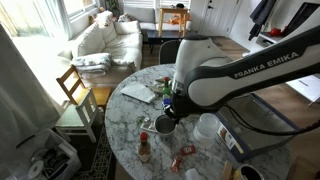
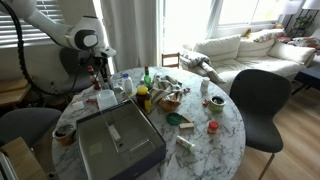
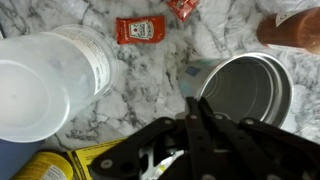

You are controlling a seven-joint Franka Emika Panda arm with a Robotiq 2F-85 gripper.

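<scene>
The pincer point(image 3: 196, 108) is hanging clenched about a cup's height above the marble bench point(image 3: 150, 85), its two black fingers pressing together at the tips, right at the near rim of the metal cup point(image 3: 248, 92). That thin rim is being pinched between the fingers. The cup is sitting to the right of the fingertips in the wrist view, touching them. It is standing upright, with its long axis running straight up from the bench and its open mouth facing up toward the camera. Being round, it is pointing no particular way across the bench.

In an exterior view the single arm point(image 1: 240, 68) is reaching down from above, with the wrist bending over that same spot near the middle of the round bench.

On the opposite side of the fingers a white plastic tub point(image 3: 55, 85) is sitting apart from the cup, with bare marble showing between them. A yellow packet point(image 3: 45, 168) is peeking out at the lower corner, beside the pincer's body. Farther on, a red ketchup sachet point(image 3: 138, 30) is lying flat on the marble, and a brown bottle point(image 3: 295, 30) is showing only as a blur at the far corner.

Beyond the bench, in an exterior view, a wooden chair point(image 1: 75, 90) is standing at the edge and a pale sofa point(image 1: 105, 40) is sitting by the bright window
</scene>
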